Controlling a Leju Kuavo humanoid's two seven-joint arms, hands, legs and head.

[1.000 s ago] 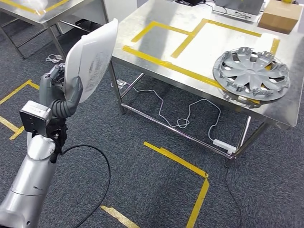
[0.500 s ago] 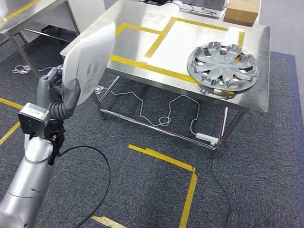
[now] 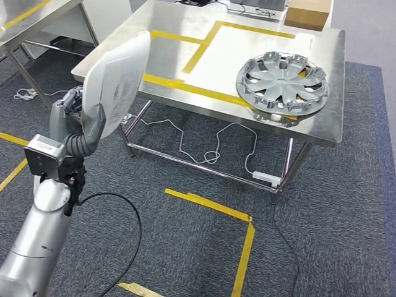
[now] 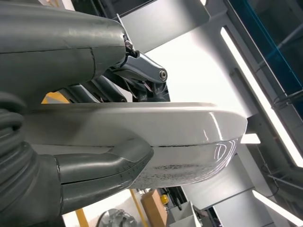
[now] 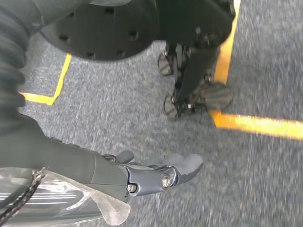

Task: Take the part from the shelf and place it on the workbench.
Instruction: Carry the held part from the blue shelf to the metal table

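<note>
The white part (image 3: 117, 83) is a smooth curved shell, and it is up in the air, held in the left hand (image 3: 77, 127). The thick thumb (image 4: 103, 165) presses on one face and the darker fingers (image 4: 143, 71) press on the other face, so the part is squeezed between them. It stands tilted, with its top edge leaning toward the workbench (image 3: 327, 127).

The workbench is a shiny metal table out in front of the left hand and off to the robot's right. Yellow tape (image 3: 187, 86) marks boxes on its top. A grey wheel cover (image 3: 281, 80) lies at the right end of the table, near the front edge, well apart from the part. A brown box (image 3: 308, 13) sits at the back.

The right hand (image 5: 153, 172) hangs low over the carpet. Its fingers are stretched out and it holds nothing.

The picking-up step looks done, and the carrying step seems to be in hand. The part is not yet over the table. Next, the robot likely needs to get closer, reach the left hand over the near edge, lower the part onto a bare spot away from the wheel cover, and then let go.
</note>
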